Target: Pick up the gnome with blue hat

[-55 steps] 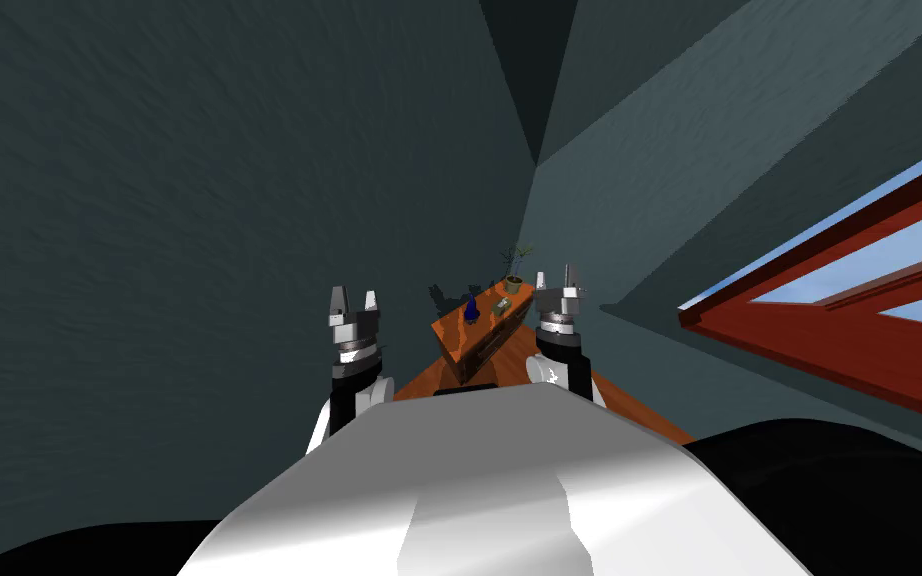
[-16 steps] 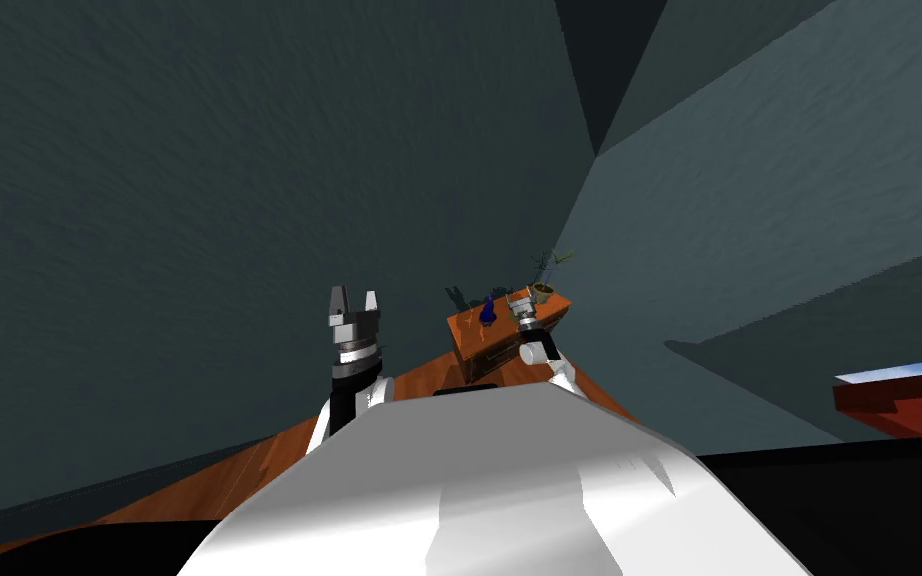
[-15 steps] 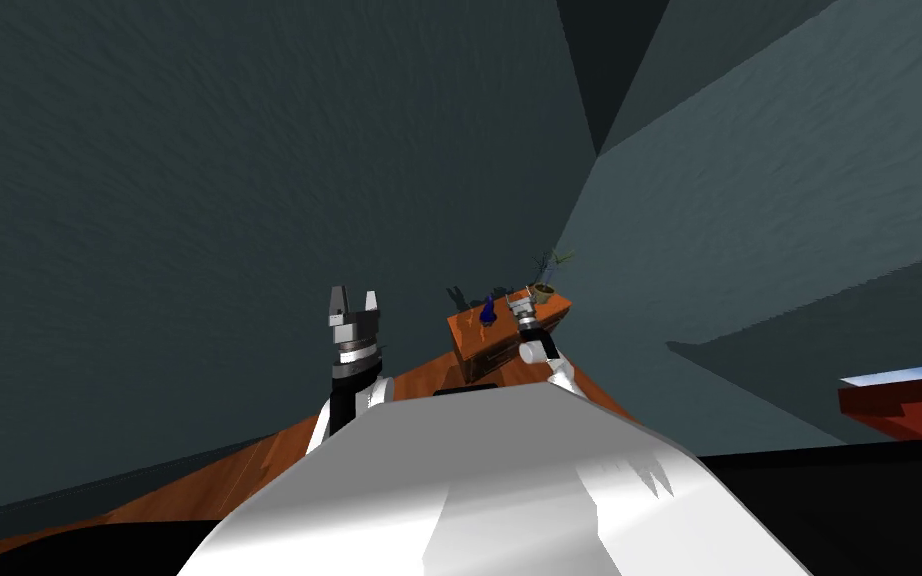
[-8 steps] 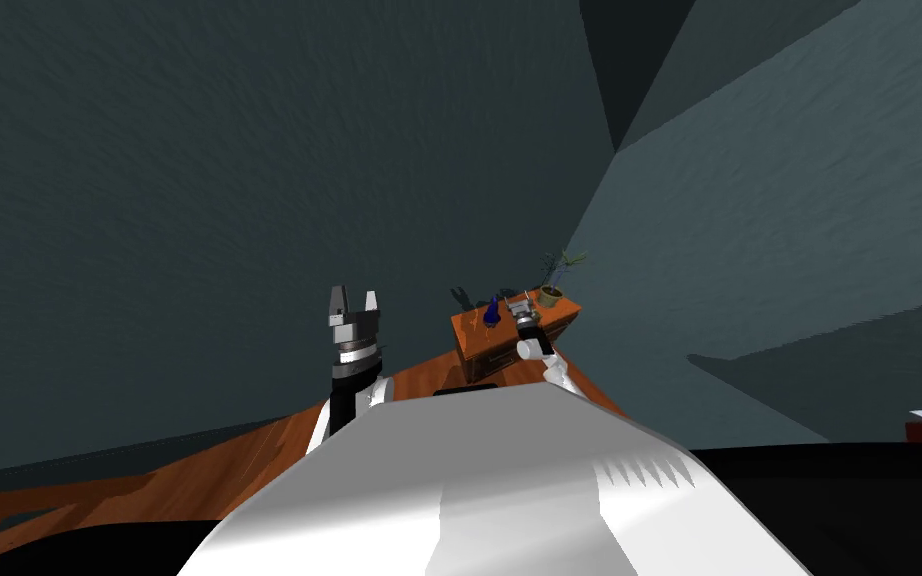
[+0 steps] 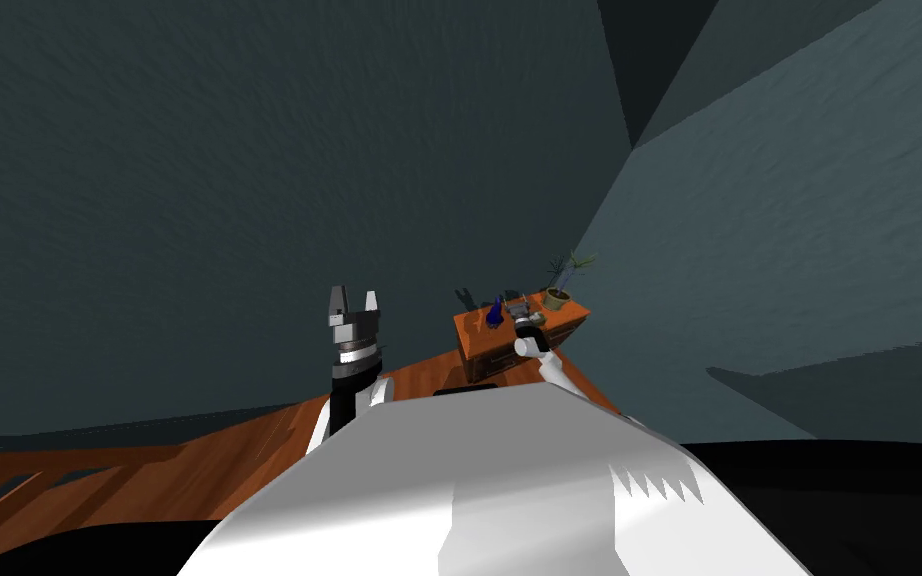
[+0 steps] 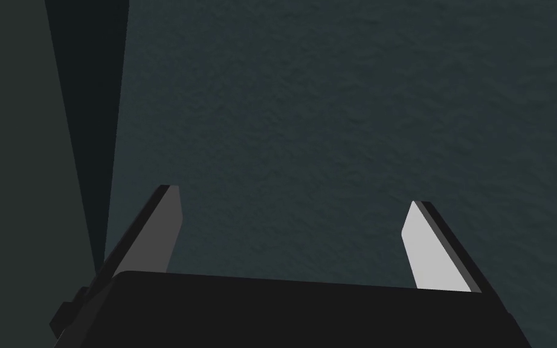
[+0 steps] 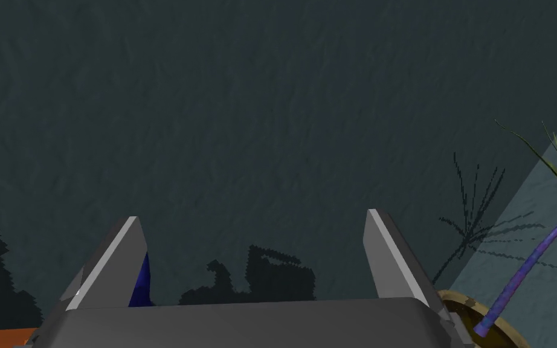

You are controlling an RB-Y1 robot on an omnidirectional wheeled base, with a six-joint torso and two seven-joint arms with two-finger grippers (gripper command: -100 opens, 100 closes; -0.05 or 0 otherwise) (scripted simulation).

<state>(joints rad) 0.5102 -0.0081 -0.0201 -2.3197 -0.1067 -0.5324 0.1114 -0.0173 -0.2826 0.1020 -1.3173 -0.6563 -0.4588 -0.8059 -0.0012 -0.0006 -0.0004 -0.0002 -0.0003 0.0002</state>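
Observation:
The gnome with the blue hat (image 5: 493,313) stands on the orange-brown dresser (image 5: 479,345) by the dark wall. In the right wrist view a sliver of its blue hat (image 7: 141,283) peeks out beside one finger, seen through the gap. My right gripper (image 5: 521,303) is stretched over the dresser top just right of the gnome, open with nothing between its fingers (image 7: 392,257). My left gripper (image 5: 353,296) is held up left of the dresser, open and empty, its fingers (image 6: 431,244) apart.
A potted plant (image 5: 561,288) with a thin stalk stands at the dresser's right end, its pot (image 7: 461,314) close beside my right gripper. A small object (image 5: 536,320) lies on the dresser. Dark walls meet in a corner behind. Orange-brown floor (image 5: 199,470) spreads to the left.
My view has swung left, so the red window frame slid out at the right. My right arm has reached out from beside my chest over the dresser top, next to the gnome.

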